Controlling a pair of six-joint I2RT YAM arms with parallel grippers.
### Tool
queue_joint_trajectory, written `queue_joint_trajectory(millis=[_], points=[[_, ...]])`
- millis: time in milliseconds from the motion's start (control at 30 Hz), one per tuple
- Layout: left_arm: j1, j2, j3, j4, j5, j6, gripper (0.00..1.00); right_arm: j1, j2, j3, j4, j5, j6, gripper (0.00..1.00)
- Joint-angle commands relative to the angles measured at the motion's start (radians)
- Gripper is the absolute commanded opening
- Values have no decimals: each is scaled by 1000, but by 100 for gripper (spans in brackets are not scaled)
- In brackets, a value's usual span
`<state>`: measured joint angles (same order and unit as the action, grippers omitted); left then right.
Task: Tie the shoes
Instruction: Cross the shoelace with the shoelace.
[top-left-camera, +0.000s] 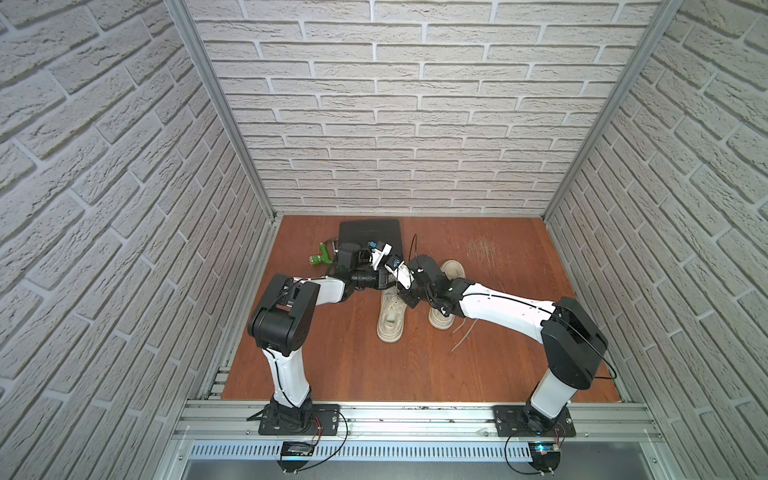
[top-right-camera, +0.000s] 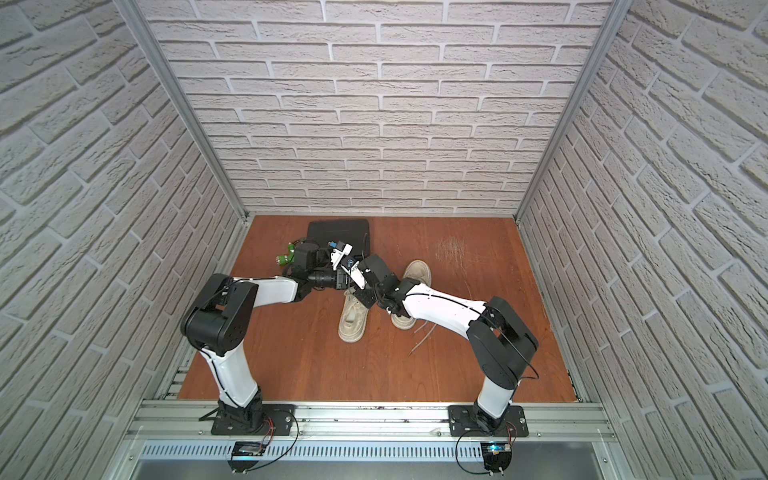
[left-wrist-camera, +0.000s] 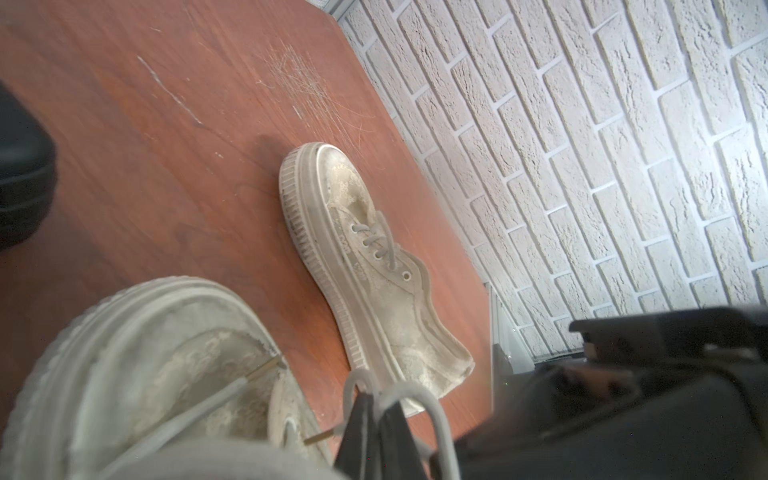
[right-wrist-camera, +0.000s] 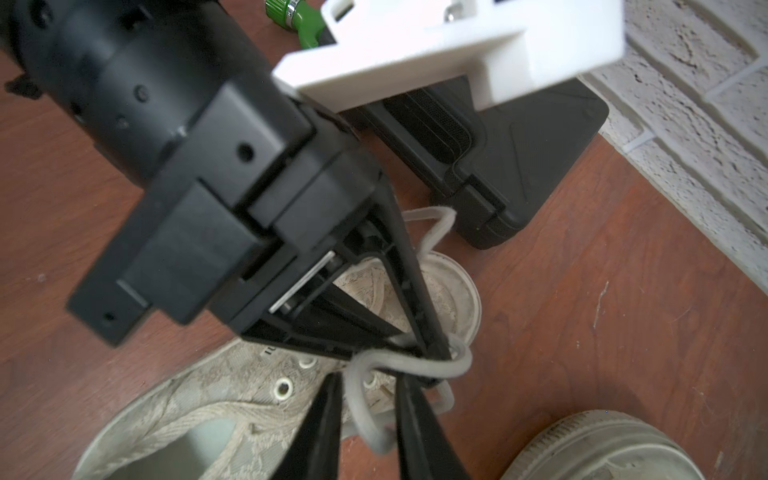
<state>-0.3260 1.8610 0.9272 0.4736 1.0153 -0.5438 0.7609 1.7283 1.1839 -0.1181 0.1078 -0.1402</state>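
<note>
Shoe (top-left-camera: 390, 318) mid-counter, toe toward the far edge. My left fingers (left-wrist-camera: 357, 440) pinch its lace (right-wrist-camera: 415, 368) above the eyelets. Right fingers (right-wrist-camera: 328, 419) stand narrowly parted astride the hanging lace, seemingly not gripping. Right arm is nearer.

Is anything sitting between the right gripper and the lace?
Nothing visible. In the right wrist view, a loop of the lace runs between the open fingers of the right gripper. The left gripper, shut on that lace, has its tips just beyond the loop, so space there is tight.
</note>
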Motion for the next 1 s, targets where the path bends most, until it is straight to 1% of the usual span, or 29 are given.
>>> queue_joint_trajectory(millis=[0, 100, 200, 333, 500, 567, 600, 633, 700, 767, 967], points=[[17, -37, -27, 48, 3, 1, 0, 8, -8, 24, -27, -24, 7, 40], [30, -43, -42, 51, 0, 3, 0, 7, -28, 30, -56, -49, 16, 53], [43, -49, -56, 57, -1, 3, 0, 3, -48, 31, -83, -65, 19, 63], [51, -55, -66, 60, -1, 3, 0, -11, -75, 33, -132, -81, 13, 71], [64, -62, -80, 65, -4, 2, 0, -60, -117, 9, -172, -141, 13, 75], [67, -65, -87, 66, -6, 2, 0, -86, -129, -6, -171, -174, 21, 73], [70, -66, -91, 68, -7, 2, 0, -104, -134, -20, -162, -196, 28, 71], [71, -66, -95, 68, -8, 2, 0, -119, -136, -33, -151, -217, 33, 67], [78, -70, -103, 69, -13, 2, 0, -157, -129, -58, -120, -268, 59, 56], [85, -72, -108, 69, -17, 2, 0, -187, -110, -72, -91, -308, 82, 49], [100, -74, -127, 69, -23, 2, 0, -206, -17, -61, -35, -311, 90, 44]])
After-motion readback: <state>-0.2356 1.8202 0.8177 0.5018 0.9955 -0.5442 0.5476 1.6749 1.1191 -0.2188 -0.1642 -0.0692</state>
